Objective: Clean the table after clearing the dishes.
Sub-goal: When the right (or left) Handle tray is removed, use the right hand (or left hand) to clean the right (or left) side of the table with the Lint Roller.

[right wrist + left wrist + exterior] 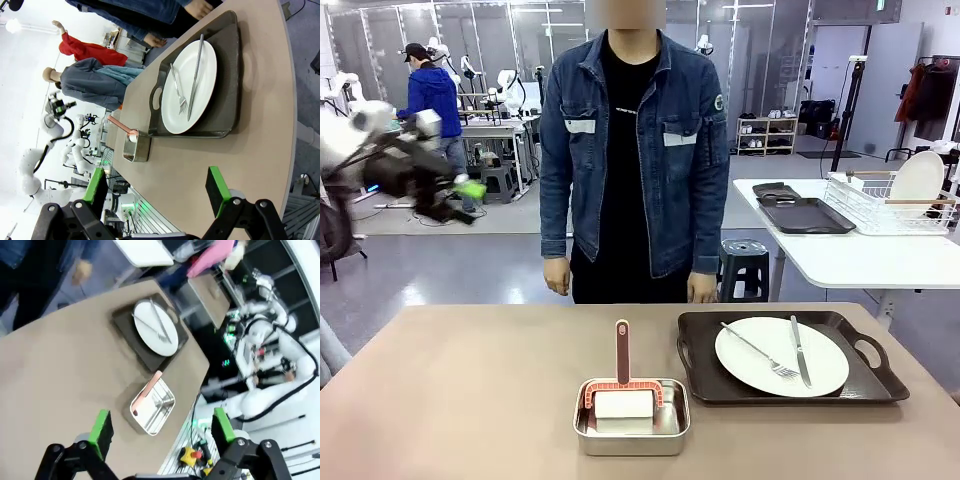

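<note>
L claw (161, 426) & R claw (155, 184): both released, empty. Plate (750, 365) w/ fork (760, 350), knife (800, 350) on tray (698, 352), table (460, 400) right side, well apart from my claws.

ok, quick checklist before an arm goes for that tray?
1. Left gripper open and empty: ok.
2. Right gripper open and empty: ok.
3. Plate, fork and knife settled on the tray: ok, both utensils lie across the plate.
4. Person's hands off the table: ok, they hang at the person's sides beyond the far edge.
5. Cleaning tool ready in the steel pan: ok, handle points toward the person.
6. Table free for wiping: not ok, tray and pan sit on it.
</note>
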Tool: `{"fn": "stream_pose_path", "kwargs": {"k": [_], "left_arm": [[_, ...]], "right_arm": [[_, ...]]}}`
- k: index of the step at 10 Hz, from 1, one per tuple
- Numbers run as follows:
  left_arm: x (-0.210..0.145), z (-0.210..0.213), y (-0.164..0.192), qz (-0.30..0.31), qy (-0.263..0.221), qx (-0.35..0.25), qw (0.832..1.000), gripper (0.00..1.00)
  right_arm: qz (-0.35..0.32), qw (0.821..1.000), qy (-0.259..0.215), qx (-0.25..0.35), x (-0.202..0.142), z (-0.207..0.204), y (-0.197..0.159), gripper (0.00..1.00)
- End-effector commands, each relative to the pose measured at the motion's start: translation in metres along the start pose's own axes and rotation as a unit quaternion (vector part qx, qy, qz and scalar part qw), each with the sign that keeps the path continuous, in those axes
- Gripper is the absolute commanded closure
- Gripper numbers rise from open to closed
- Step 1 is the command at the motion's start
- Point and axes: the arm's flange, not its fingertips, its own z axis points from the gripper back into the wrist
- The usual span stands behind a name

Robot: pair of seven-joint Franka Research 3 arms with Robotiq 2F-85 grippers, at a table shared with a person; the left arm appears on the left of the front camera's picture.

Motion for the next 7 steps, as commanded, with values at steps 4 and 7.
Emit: {"fn": "stream_pose_path", "kwargs": {"k": [4, 7], "left_arm": [[-0.168, 0.072, 0.054, 0.016, -0.13, 0.023, 0.991, 0.0], [-0.189, 0.08, 0.073, -0.014, -0.139, 0.05, 0.989, 0.0]], "right_arm": [[0.0, 1.0, -0.001, 0.005, -0.001, 0.0, 0.003, 0.0], [0.0, 1.0, -0.001, 0.005, -0.001, 0.0, 0.003, 0.0]]}}
